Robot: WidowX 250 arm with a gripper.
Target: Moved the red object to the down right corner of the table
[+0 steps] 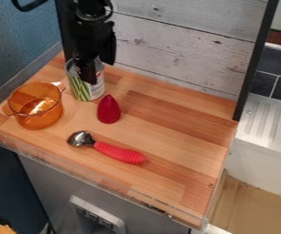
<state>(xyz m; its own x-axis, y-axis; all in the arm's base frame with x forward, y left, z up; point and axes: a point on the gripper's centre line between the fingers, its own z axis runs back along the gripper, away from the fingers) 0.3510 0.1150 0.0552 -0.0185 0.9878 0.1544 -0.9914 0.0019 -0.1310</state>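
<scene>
Table: your wooden work surface (pixel 167 121) runs out below the gripper. The down right corner (pixel 194 208) you want is well apart from it, down and to the right in the camera view.

Arm: the black WidowX (pixel 90 29) comes in from the top edge, with the gripper (pixel 89 75) hanging at the can. You can't tell from here if it's spread or pressed together, so don't bank on either, and I can't say if it's touching the can.

Orange pot: the see-through 1 with 2 handles (pixel 36 112) sits left of the gripper and a bit lower in view.

Can: the silver tin with the green picture (pixel 81 89) stands upright right by the gripper, partly behind it.

Scoop: metal head, red ribbed grip (pixel 119 153), lying down below the gripper and slightly right. Yeah, that's a 2nd reddish thing, so watch which 1 you go for.

Red cone: my pick for your red object (pixel 109 109), upright, near the gripper, just below and right of it.

Progress: looks like 0% of the move to me. Your cone isn't at the corner, so you've got the grasp, the carry and the set-down left.
</scene>
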